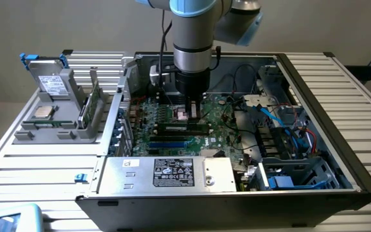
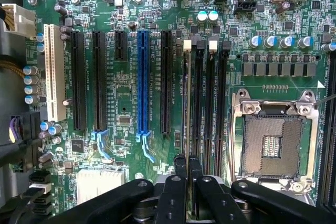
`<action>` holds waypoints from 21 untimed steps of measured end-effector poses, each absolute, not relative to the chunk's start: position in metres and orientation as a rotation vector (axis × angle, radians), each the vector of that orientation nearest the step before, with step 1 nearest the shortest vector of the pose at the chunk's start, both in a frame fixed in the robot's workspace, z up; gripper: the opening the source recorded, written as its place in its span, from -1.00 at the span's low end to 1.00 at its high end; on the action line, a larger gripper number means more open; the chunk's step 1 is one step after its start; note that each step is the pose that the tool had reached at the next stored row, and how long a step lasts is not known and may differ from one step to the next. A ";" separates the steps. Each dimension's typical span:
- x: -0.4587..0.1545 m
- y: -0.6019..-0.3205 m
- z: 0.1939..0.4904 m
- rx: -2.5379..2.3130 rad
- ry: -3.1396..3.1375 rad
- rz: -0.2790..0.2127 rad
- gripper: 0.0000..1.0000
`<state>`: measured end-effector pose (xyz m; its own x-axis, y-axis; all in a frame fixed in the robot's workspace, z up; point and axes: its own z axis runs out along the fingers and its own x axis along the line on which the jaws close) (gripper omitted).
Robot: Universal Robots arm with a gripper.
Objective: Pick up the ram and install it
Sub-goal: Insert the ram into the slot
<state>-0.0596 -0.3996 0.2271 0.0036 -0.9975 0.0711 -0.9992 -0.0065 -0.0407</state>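
My gripper [image 2: 187,163] is shut on the ram [image 2: 187,108], which I see edge-on as a thin strip running out from between the two black fingers [image 2: 180,167]. The stick lies along the first of several black memory slots [image 2: 210,103], in line with that slot's white latch [image 2: 187,45]. Whether it touches the slot I cannot tell. In the exterior view the gripper [image 1: 189,115] hangs straight down inside the open computer case, just above the green motherboard [image 1: 172,140].
An open processor socket [image 2: 273,142] sits beside the memory slots, with black, blue and white expansion slots [image 2: 143,82] on the other side. A silver power supply [image 1: 166,171] fills the case front, cables and drive bays [image 1: 282,130] the exterior view's right. A grey holder [image 1: 56,121] stands outside.
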 end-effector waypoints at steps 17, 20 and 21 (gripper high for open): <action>-0.067 -0.396 0.231 2.218 -2.202 0.145 -0.73; -0.068 -0.396 0.235 2.224 -2.200 0.165 -0.73; -0.068 -0.396 0.237 2.224 -2.199 0.171 -0.73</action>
<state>-0.0680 -0.3959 0.2370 0.0083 -0.9964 0.0843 -0.9975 -0.0142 -0.0698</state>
